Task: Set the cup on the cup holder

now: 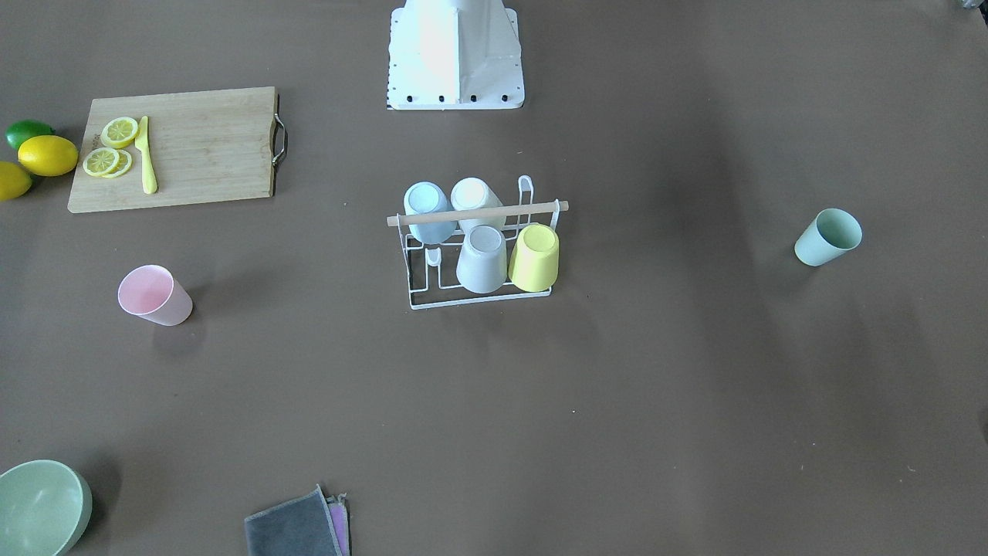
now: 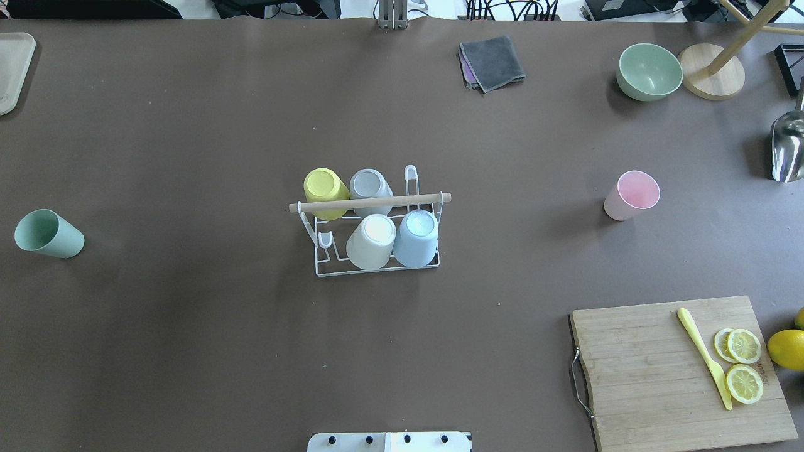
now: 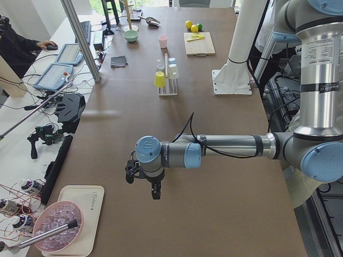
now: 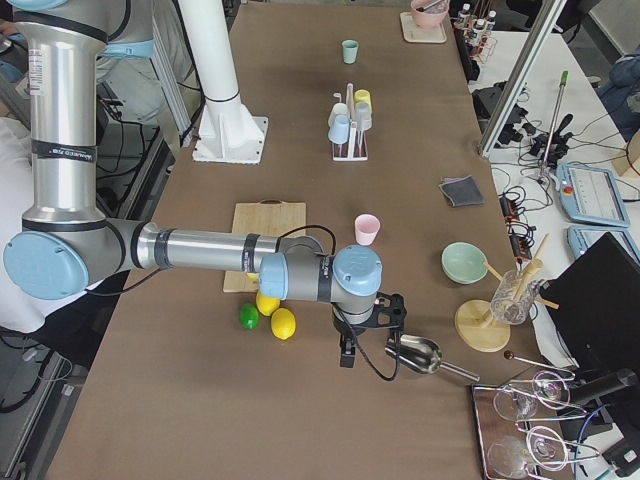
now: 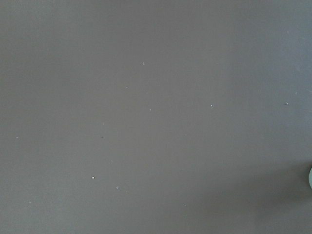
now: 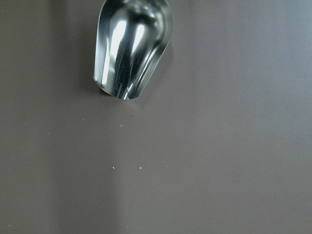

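1. My left gripper (image 3: 143, 184) is hanging, pointed down, over the bare brown table (image 2: 188, 345) at my left end. It is touching nothing. Only the side view is showing it, so I cannot tell whether its fingers are apart or together.
2. The green cup (image 2: 49, 233) is standing mouth up toward that same end, well apart from the cup holder. My left gripper is hanging off to one side of it.
3. The cup holder (image 2: 370, 267) is sitting mid-table in front of my base, far from both my grippers. It is already carrying four cups upside down on its prongs: yellow (image 2: 325, 192), grey (image 2: 370, 188), white (image 2: 372, 242) and blue (image 2: 417, 237). One prong at each end is standing bare.
4. The pink cup (image 2: 632, 195) is standing mouth up on the holder's right, well apart from it and beyond the cutting board (image 2: 666, 376).
5. My right gripper (image 4: 368, 335) is hanging, pointed down, past the pink cup at my right end, just beside a metal scoop (image 6: 131, 46) and gripping nothing that I can see. Here too only the side view is showing it, so I cannot tell how far open it is.
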You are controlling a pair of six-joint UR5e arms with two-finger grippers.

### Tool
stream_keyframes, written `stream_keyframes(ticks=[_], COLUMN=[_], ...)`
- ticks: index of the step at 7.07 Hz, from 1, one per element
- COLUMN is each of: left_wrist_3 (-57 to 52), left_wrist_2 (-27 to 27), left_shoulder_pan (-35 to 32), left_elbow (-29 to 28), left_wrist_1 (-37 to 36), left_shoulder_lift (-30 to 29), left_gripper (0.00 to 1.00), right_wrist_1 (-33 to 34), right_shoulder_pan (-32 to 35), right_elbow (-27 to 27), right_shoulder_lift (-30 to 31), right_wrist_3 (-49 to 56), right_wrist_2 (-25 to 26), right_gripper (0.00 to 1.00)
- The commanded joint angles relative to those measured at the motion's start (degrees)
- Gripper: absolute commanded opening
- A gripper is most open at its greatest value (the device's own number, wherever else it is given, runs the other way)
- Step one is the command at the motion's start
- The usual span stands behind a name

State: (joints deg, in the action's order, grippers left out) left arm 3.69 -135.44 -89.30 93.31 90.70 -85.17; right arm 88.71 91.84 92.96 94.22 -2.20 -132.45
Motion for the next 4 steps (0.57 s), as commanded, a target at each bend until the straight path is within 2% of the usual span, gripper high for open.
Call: stream_keyframes(ticks=[1,4], left_wrist_3=[0.00,0.00], left_wrist_2=[0.09,1.84], left_shoulder_pan=[0.00,0.00], left_elbow=[0.38,0.64], left_wrist_1=[0.00,0.09], left_shoulder_lift=[-0.09,-0.79], left_gripper=[0.98,0.98], right_wrist_1=[0.05,0.23], right_shoulder_pan=[0.00,0.00], right_elbow=[-0.06,-0.59], right_shoulder_lift=[0.09,-0.09], right_wrist_3=[0.00,-0.35], right_wrist_2=[0.00,0.27], right_gripper=[1.00,1.00])
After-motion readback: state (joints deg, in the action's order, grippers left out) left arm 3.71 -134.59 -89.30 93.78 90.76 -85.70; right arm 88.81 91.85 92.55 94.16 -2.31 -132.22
